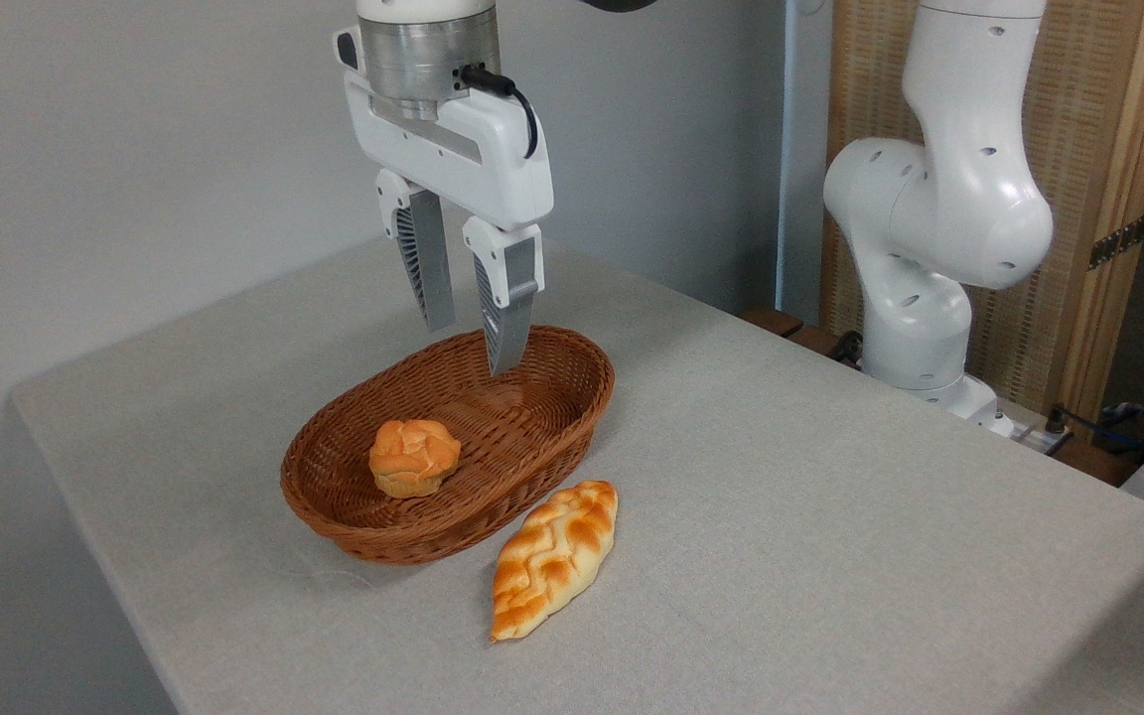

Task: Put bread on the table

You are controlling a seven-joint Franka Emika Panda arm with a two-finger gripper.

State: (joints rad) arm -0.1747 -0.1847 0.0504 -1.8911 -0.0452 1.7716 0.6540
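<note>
The bread [414,457], a small round orange-golden bun with a cracked top, sits inside the brown wicker basket [572,402] towards its near-left end. My gripper [471,348] hangs open above the far half of the basket, pointing down, with nothing between its fingers. It is up and to the right of the bun, not touching it. The table [830,516] is a wide grey-beige cloth surface under everything.
A longer braided golden loaf [554,557] lies on the cloth just in front of the basket's right side. The arm's white base [929,258] stands at the table's far right edge. Cables and a wooden screen sit behind it.
</note>
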